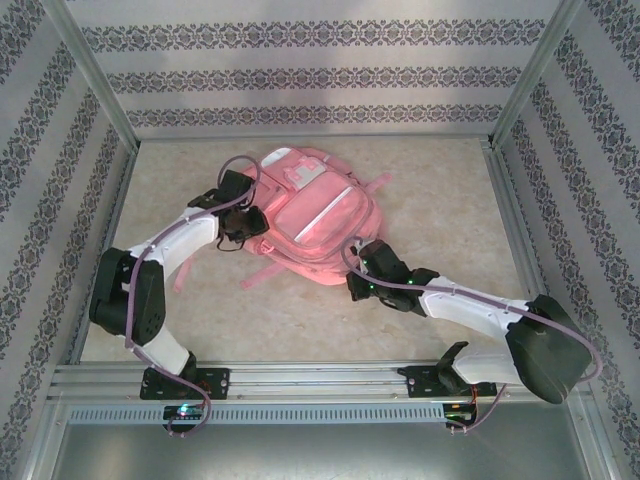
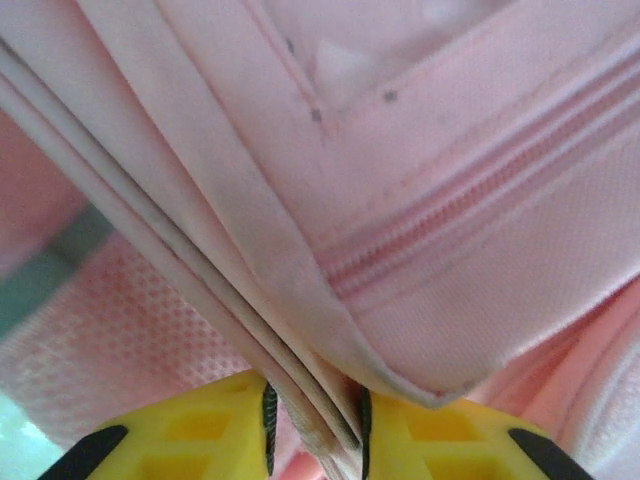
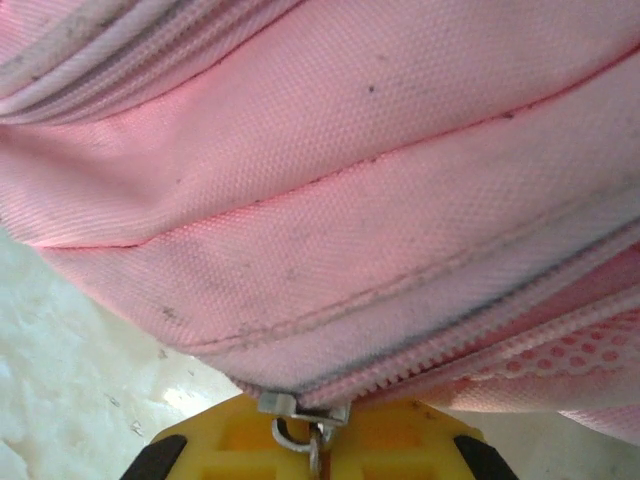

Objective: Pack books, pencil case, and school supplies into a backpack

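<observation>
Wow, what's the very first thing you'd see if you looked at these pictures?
A big pink backpack lies flat in the middle of the table. The left gripper is opening around a fold of fabric on the backpack's left side. The right gripper is shut on the zipper pull at its near right corner.

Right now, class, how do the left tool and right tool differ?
The left tool is opening around a seam of the backpack; the right tool is shut on its metal zip pull. The left tool is at the bag's left side, the right tool at its near right corner. Both have yellow fingers.
</observation>
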Available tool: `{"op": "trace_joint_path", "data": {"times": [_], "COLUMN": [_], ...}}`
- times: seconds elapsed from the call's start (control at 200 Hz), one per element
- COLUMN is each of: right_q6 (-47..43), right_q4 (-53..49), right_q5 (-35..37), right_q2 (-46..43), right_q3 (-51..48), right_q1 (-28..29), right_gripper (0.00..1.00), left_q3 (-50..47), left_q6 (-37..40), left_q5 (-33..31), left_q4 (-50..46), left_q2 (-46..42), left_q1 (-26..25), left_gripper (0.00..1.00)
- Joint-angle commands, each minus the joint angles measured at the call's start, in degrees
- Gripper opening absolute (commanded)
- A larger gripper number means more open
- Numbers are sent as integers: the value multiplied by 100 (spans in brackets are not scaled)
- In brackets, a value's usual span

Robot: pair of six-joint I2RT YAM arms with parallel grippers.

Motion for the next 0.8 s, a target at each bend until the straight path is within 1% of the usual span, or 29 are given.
{"op": "trace_joint_path", "data": {"times": [0.0,0.07,0.125,0.21,0.285,0.365,0.46,0.525,0.59,0.654,0.794], "right_q6": [-211,-247,-263,-162,104,457,845,987,1054,1089,1133], "right_q4": [38,207,365,698,981,1296,1622,1698,1740,1743,1756], "right_q5": [-557,-1091,-1331,-1489,-1562,-1623,-1766,-1840,-1876,-1885,-1866], "right_q2": [219,741,1146,1678,2152,2602,3010,3192,3296,3354,3355], "right_q3": [-34,327,646,1134,1555,1932,2294,2491,2596,2625,2555], "right_q1": [-44,137,422,822,1008,1077,1095,1121,1148,1157,1165], "right_gripper": [0,0,0,0,0,0,0,0,0,0,0], "left_q3": [662,1088,1141,757,250,-408,-1204,-1636,-2093,-2331,-2421], "left_q6": [747,709,471,-194,-874,-1362,-1767,-1919,-2064,-2193,-2188], "left_q5": [-1316,-1196,-969,-583,-352,-6,456,722,788,910,1007], "left_q4": [-619,-960,-1113,-1255,-1471,-1564,-1270,-809,-164,200,489], "left_q2": [391,554,450,-51,-631,-1345,-2126,-2463,-2785,-2846,-2495], "left_q1": [418,411,417,405,409,379,297,189,31,-2,-38], "left_gripper": [34,45,53,59,63,65,65,64,61,59,57]}}
